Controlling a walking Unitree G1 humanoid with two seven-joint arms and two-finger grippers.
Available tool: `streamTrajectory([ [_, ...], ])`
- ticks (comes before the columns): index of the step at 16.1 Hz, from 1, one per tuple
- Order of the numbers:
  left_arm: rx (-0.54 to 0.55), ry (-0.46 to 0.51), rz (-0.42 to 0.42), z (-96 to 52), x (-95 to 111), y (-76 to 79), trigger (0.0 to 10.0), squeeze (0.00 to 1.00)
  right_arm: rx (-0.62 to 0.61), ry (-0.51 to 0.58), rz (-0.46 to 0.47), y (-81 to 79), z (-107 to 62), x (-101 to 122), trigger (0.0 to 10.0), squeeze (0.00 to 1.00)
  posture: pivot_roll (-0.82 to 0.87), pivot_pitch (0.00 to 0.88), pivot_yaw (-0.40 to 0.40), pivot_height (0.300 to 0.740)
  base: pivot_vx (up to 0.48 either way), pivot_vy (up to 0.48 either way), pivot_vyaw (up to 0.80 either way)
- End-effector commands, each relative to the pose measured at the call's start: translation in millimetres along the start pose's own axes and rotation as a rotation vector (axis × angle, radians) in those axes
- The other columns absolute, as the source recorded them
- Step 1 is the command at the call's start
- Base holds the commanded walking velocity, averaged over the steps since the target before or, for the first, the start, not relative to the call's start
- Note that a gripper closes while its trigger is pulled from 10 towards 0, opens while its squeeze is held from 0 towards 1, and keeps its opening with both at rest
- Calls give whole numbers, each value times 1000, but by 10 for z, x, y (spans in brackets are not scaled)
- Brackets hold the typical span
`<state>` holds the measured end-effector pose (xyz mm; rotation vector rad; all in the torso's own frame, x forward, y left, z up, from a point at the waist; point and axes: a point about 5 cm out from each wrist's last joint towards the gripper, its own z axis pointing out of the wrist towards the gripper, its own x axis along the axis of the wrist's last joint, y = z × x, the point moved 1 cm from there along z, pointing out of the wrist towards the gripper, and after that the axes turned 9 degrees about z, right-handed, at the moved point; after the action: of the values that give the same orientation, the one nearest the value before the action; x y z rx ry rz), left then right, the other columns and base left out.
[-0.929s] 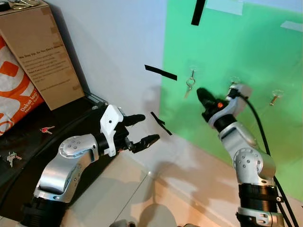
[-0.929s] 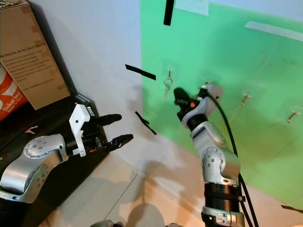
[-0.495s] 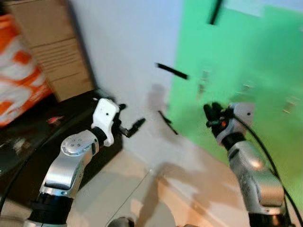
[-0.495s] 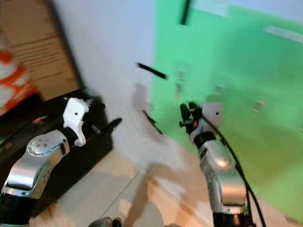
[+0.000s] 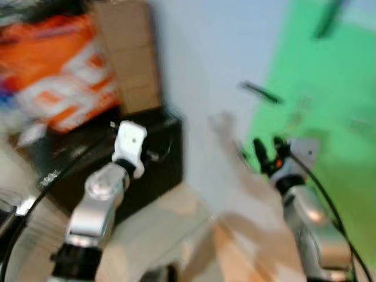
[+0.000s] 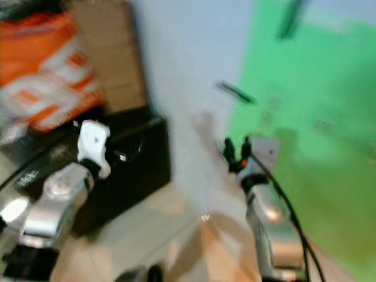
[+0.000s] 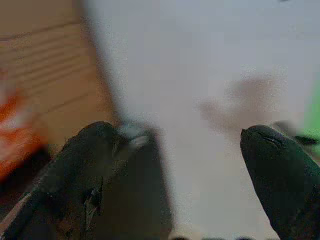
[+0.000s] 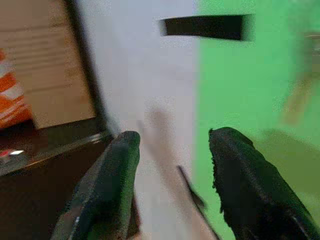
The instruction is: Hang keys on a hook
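Observation:
The head views are blurred. A green panel covers the wall on the right, and its hooks are only faint smears. A blurred tan shape hangs on the green in the right wrist view; it may be a key. My right gripper is raised in front of the panel's left edge, open, with nothing between its fingers. My left gripper is held out toward the white wall beside a black cabinet. It is open wide and empty.
A cardboard box and an orange and white bag stand on the black cabinet at the left. Black tape strips are stuck on the wall. Pale floor lies below both arms.
The camera has swung left and the picture has blurred, so the cabinet and box now sit nearer the middle. The right gripper sits lower, off the hook row. The left wrist has turned.

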<state>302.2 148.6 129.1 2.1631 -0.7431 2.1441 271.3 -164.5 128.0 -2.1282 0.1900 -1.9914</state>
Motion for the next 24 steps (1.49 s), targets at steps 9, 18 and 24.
streamTrajectory([
  [9,92,-88,21,-17,-117,-114,10000,27,-67,-57,-157,76,16,-53,10000,1000,-138,0,21,740,0,0,516],
  [18,105,-64,-47,-31,-53,-172,10000,55,-88,-51,-114,57,151,-39,10000,1000,-88,0,-18,740,88,0,0],
  [24,91,-53,-46,43,0,-172,10000,63,-112,-48,-118,72,161,-45,10000,1000,-103,0,12,740,278,0,0],
])
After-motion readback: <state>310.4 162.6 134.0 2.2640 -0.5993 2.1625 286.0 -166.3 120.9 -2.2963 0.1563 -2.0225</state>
